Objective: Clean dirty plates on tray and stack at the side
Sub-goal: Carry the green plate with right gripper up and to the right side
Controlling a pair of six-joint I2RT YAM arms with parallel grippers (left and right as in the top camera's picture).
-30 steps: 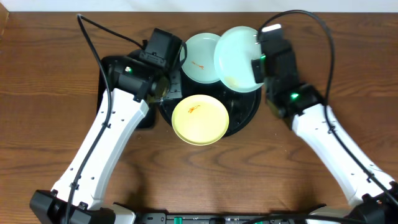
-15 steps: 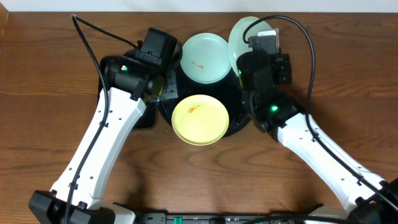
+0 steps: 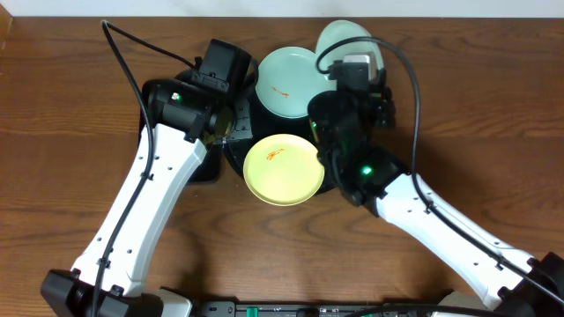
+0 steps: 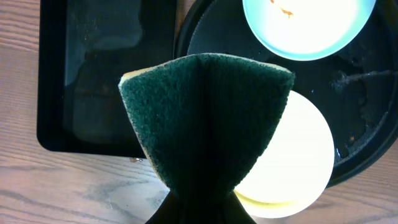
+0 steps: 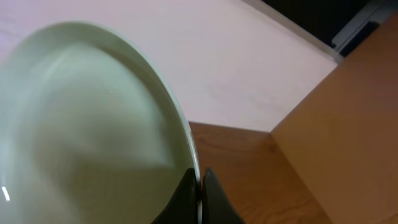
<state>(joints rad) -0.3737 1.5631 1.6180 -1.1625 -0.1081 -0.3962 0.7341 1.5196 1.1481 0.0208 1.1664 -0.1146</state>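
Mint plate point(image 5: 93, 130) in right end effector point(image 5: 200, 182)

1. left arm point(image 3: 150, 202): white links, reaching from the near-left corner up to centre. The left gripper point(image 4: 199, 210) is pinched on a folded green sponge point(image 4: 205, 118).
2. right arm point(image 3: 441, 224): reaching from near-right. The right gripper point(image 5: 200, 186) is clamped on the rim of a tilted pale mint plate point(image 5: 87, 137).

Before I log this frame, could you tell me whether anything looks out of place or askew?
Yes: the yellow plate overhangs the rim of the round tray, partly over the table rather than lying fully inside. The right gripper holds a pale plate tilted by its edge, apparently on purpose.
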